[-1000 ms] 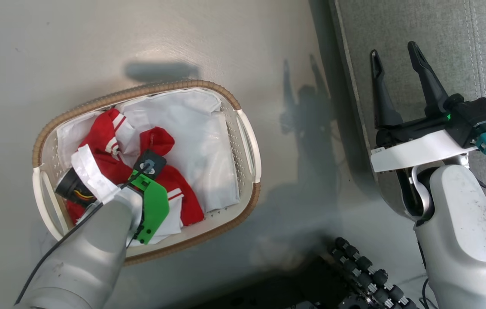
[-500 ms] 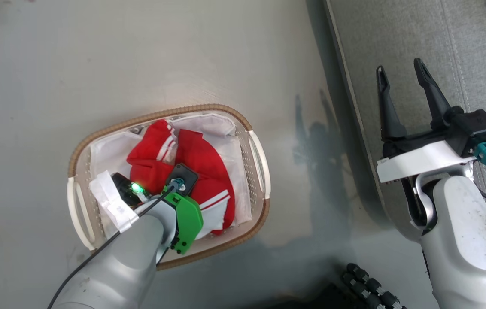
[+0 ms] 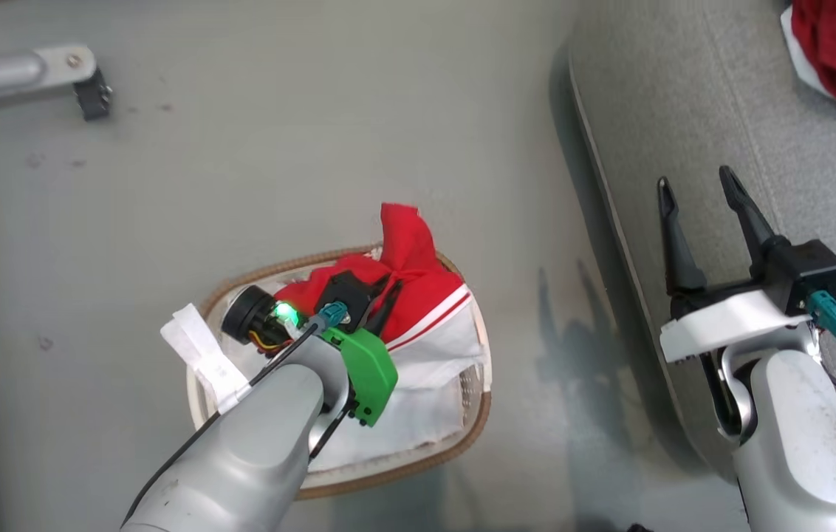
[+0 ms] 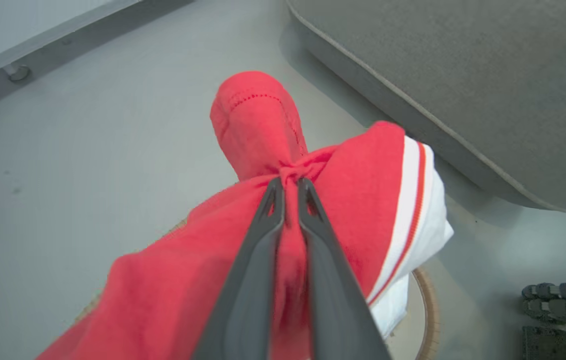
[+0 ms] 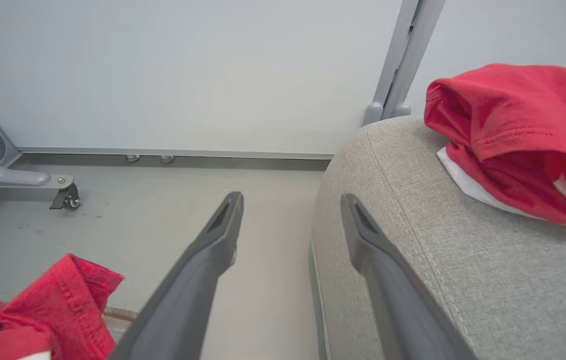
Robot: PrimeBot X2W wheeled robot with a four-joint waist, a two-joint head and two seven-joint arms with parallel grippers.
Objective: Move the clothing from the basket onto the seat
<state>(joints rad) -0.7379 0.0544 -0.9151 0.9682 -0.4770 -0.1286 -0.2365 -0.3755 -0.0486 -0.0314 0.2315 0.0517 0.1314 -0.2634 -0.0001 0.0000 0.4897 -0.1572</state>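
My left gripper is shut on a bunched fold of the red clothing, which hangs lifted over the basket. In the left wrist view the two fingers pinch the fabric at a knot, and the clothing drapes down with white stripes and trim at its right edge. The basket's brown rim peeks out below. My right gripper stands open over the edge of the grey seat, nothing between its fingers. Another red garment lies on the seat.
A white cloth liner lies in the basket. A grey metal leg with a caster stands on the floor at the far left, before a pale wall panel. My wheeled base sits near the basket.
The head camera has shifted. My left gripper has risen out of the basket with the red garment bunched in it. The right gripper stays open by the seat.
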